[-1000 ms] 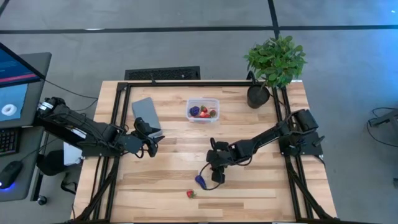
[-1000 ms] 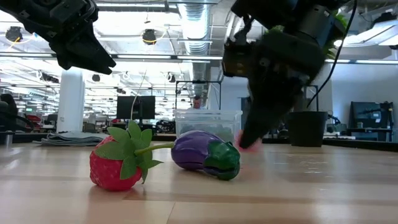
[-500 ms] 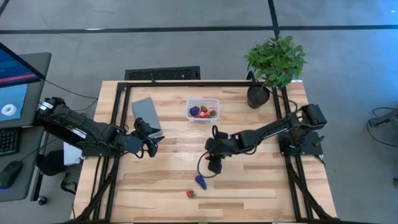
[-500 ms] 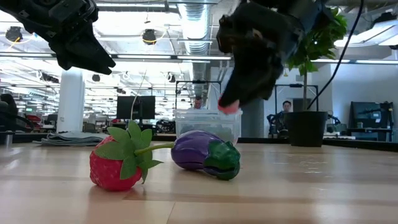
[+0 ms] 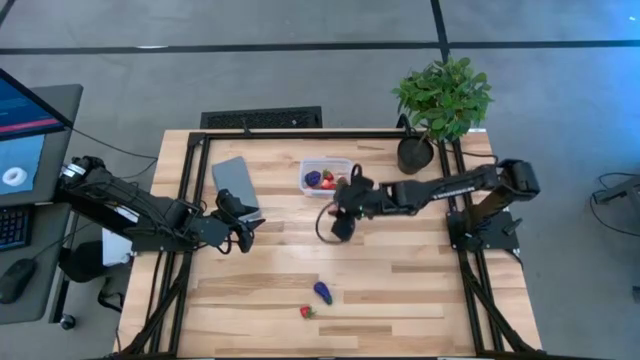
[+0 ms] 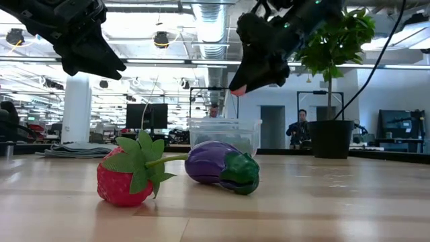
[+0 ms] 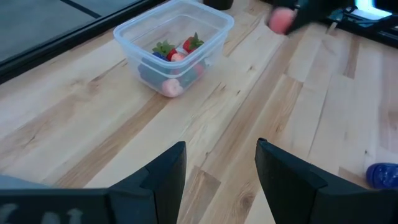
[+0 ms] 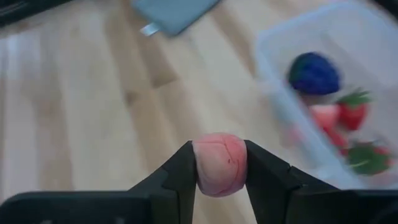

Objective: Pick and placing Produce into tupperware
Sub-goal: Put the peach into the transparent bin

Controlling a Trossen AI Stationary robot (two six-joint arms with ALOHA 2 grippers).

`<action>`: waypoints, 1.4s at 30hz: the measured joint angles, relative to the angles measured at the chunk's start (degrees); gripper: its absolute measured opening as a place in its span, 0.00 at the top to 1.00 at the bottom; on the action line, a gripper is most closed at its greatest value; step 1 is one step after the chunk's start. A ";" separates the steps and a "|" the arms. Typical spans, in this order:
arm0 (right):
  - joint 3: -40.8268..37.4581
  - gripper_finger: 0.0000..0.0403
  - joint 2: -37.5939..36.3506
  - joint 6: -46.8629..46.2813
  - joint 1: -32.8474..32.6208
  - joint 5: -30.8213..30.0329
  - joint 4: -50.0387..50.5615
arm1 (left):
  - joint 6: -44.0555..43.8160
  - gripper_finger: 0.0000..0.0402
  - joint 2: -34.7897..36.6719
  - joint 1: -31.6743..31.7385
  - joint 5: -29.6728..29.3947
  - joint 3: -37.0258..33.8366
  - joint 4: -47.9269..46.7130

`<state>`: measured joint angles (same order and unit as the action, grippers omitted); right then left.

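My right gripper (image 8: 219, 168) is raised above the table just near-right of the clear tupperware tub (image 5: 326, 177), shut on a pale pink piece (image 8: 219, 164), which also shows in the low view (image 6: 237, 91) and the left wrist view (image 7: 283, 20). The tub (image 7: 174, 43) holds strawberries, a pink piece and a blue-purple piece. A strawberry (image 6: 127, 173) and a purple eggplant (image 6: 222, 167) lie on the table near its near edge (image 5: 322, 291). My left gripper (image 7: 217, 168) is open, raised near the table's left side. My right gripper pinches the pale pink piece (image 8: 217, 180) between its two fingers, one finger (image 8: 180, 171) on each side of it. The piece is lifted clear of the table, beside the tub.
A folded grey cloth (image 5: 235, 182) lies left of the tub. A potted plant (image 5: 437, 105) stands at the far right corner. Black frame rails run along the table's edges. A person stands in the room behind (image 6: 297, 131).
My right gripper has risen from beside the eggplant near the near edge and moved toward the far edge, up to the tub, carrying the pink piece with it. The eggplant and strawberry have stayed where they were.
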<state>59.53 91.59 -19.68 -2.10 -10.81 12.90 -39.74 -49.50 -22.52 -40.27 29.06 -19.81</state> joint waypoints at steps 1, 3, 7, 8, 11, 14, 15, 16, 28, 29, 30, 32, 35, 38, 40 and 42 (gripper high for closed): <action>0.00 0.65 -0.22 0.25 1.04 -0.02 -0.04 | -0.05 0.55 0.00 0.00 -0.02 0.00 0.00; 0.00 0.64 -0.52 0.68 3.13 -0.01 -0.03 | -0.27 0.55 0.00 0.00 -0.02 0.00 0.05; 0.00 0.64 -0.57 0.87 7.16 -0.02 -0.07 | -0.53 0.55 0.00 0.00 -0.02 0.00 0.05; 0.00 0.64 -0.57 0.87 8.09 -0.02 -0.13 | -0.53 0.55 0.00 0.00 -0.02 0.00 0.05; 0.00 0.65 -0.46 0.85 10.56 -0.02 -0.96 | -0.55 0.55 0.00 0.00 -0.02 0.00 0.05; 0.00 0.65 -0.46 0.83 12.68 -0.01 -2.81 | -0.55 0.55 0.00 0.00 -0.04 0.00 0.05; 0.00 0.65 -0.46 0.79 13.40 0.00 -3.27 | -0.55 0.55 0.00 0.00 -0.08 0.00 0.05; 0.00 0.65 -0.44 0.72 14.02 0.03 -3.61 | -0.55 0.55 0.00 0.00 -0.22 0.00 0.05; 0.00 0.65 -0.42 -0.86 17.70 0.19 -7.53 | -0.58 0.55 0.00 0.00 -2.44 0.00 0.00; 0.00 0.65 -0.42 -0.86 17.70 0.19 -8.00 | -0.56 0.55 0.00 0.00 -2.59 0.00 0.00; 0.00 0.65 -0.42 -0.88 17.72 0.17 -8.39 | -0.55 0.55 0.00 0.00 -2.61 0.00 0.00; 0.00 0.64 -0.42 -0.86 17.72 0.08 -8.78 | -0.55 0.55 0.00 0.00 -2.62 0.00 0.00; 0.00 0.63 -0.42 -0.88 17.65 -0.83 -8.78 | -0.50 0.55 0.00 0.00 -2.71 0.00 0.00; 0.00 0.64 -0.12 -0.86 17.69 -1.33 -8.88 | -0.18 0.55 0.00 0.00 -3.72 0.00 -0.02; 0.19 0.64 1.60 -1.14 17.71 -1.91 -10.20 | -0.07 0.55 0.00 0.00 -4.24 0.00 0.00; -0.11 0.65 2.86 -2.56 17.72 -1.88 -9.88 | -0.05 0.55 0.00 0.00 -4.64 0.00 -0.03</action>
<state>59.42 94.45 -22.24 15.62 -12.69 3.02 -39.79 -49.50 -22.52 -44.91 29.06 -19.84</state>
